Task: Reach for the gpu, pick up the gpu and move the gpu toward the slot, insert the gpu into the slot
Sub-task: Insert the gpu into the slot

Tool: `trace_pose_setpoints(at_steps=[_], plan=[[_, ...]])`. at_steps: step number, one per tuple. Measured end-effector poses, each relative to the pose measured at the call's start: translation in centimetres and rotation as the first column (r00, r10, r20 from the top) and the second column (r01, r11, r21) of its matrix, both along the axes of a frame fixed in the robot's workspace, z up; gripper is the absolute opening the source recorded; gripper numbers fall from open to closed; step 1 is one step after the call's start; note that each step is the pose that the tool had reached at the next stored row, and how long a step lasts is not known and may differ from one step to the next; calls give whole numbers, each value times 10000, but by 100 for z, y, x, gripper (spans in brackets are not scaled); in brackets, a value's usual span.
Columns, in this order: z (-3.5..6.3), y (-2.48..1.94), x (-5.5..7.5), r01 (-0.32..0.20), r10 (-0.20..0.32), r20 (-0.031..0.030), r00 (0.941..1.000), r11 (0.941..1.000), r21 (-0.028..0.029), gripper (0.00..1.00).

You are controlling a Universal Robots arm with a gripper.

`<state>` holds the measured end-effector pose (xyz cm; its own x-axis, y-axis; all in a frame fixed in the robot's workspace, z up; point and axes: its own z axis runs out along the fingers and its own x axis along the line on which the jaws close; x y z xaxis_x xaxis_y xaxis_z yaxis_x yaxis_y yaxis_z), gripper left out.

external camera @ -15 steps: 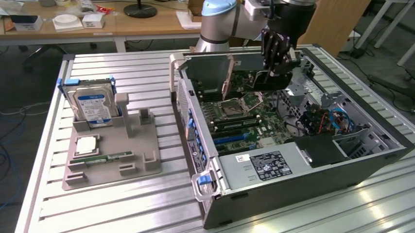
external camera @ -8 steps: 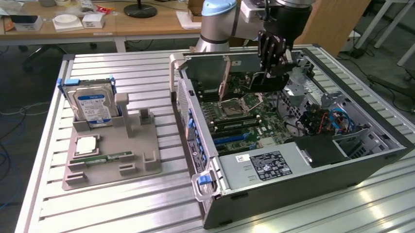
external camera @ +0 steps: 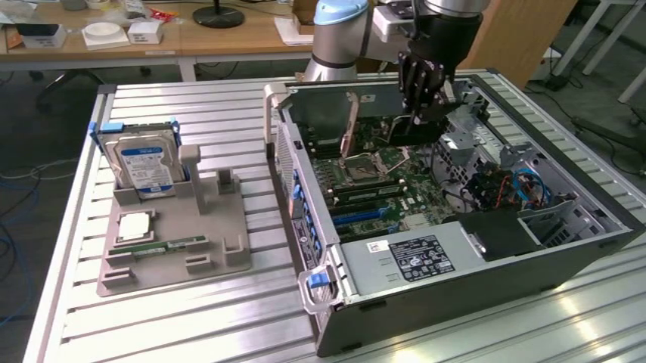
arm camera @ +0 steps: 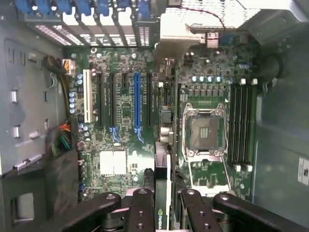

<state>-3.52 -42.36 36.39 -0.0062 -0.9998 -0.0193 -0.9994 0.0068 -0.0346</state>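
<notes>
Since the open computer case (external camera: pixel 485 257) lies on its side at centre-right of the exterior view, its motherboard (external camera: pixel 394 189) faces up for top-down insertion; gpu (arm camera: pixel 162 164) hangs edge-down above the board, upper centre-right there, gripper (arm camera: pixel 163 212) fingers (arm camera: pixel 141 212) clamped on both faces so it stands upright, not yet seated

Even overhead light, glare on table (external camera: pixel 594 314), shadowy case (external camera: pixel 474 286) interior
</notes>
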Motion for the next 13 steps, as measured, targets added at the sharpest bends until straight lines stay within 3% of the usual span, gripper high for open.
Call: trace_pose_setpoints(at_steps=[6,13], plan=[[-67,-39,-17,-120,120,-2,9999,9999,0,26],[-118,-55,-175,-122,122,-4,9999,9999,-3,26]])
